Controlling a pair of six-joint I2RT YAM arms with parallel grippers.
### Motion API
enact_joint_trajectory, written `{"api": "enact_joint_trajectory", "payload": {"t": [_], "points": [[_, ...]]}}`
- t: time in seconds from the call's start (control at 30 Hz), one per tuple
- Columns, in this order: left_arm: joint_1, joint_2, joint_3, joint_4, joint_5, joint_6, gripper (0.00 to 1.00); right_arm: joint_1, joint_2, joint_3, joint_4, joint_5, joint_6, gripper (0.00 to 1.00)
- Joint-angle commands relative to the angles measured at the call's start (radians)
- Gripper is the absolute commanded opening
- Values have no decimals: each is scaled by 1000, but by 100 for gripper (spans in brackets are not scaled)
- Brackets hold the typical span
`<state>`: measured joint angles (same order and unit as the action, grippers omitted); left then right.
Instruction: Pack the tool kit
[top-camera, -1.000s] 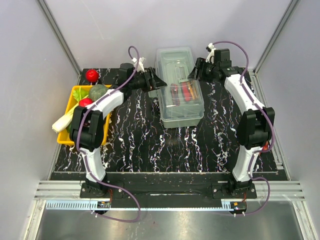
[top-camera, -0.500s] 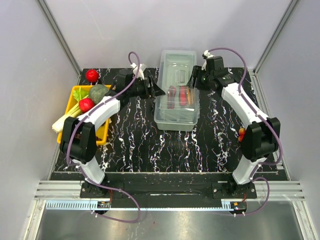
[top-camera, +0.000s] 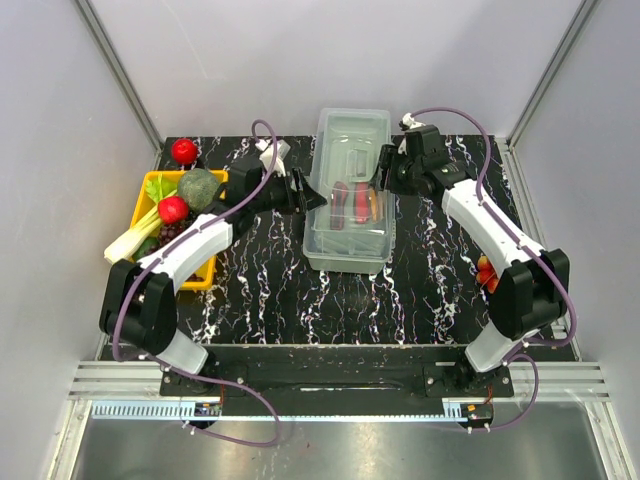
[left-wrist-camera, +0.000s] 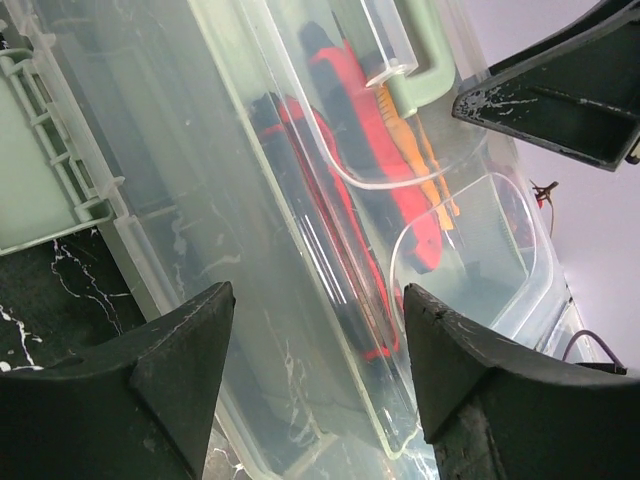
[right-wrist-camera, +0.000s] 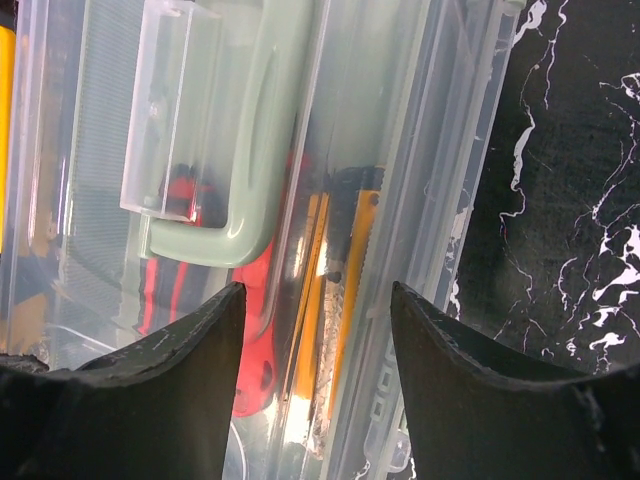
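Black marbled tabletop (top-camera: 260, 290): toolbox (top-camera: 348, 235) between left gripper (top-camera: 308, 194) and right gripper (top-camera: 381, 172). Wrist views show green lid handle (right-wrist-camera: 262, 140) over red tools (right-wrist-camera: 255, 375). Both pincers spread apart, box sides close ahead.

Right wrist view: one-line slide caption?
Fingers spread above the toolbox; green handle and red tools show through its clear lid.

Toolbox (top-camera: 345, 250): centre-rear of table (top-camera: 300, 300), hand tools (top-camera: 352, 200) inside. Tray (top-camera: 150, 184): left edge of table, well apart from toolbox, produce (top-camera: 200, 187) piled in it.
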<state>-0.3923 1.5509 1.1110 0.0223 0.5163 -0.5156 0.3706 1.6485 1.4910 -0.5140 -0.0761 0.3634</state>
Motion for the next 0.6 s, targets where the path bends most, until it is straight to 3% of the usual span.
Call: {"api": "enact_joint_trajectory", "payload": {"t": [0.0,0.4,0.5,0.57], "points": [[-103,-40,-88,-101,157,66,62,74,-7,3,-118,-117,-3,63],[-152,-32,-85,-122,240,144,48,73,71,100,-138,-73,-58,64],[-164,-2,-40,-223,240,230,35,73,97,138,-153,-65,-75,64],[-166,11,-27,-254,261,252,33,73,115,167,-164,-57,-83,64]]}}
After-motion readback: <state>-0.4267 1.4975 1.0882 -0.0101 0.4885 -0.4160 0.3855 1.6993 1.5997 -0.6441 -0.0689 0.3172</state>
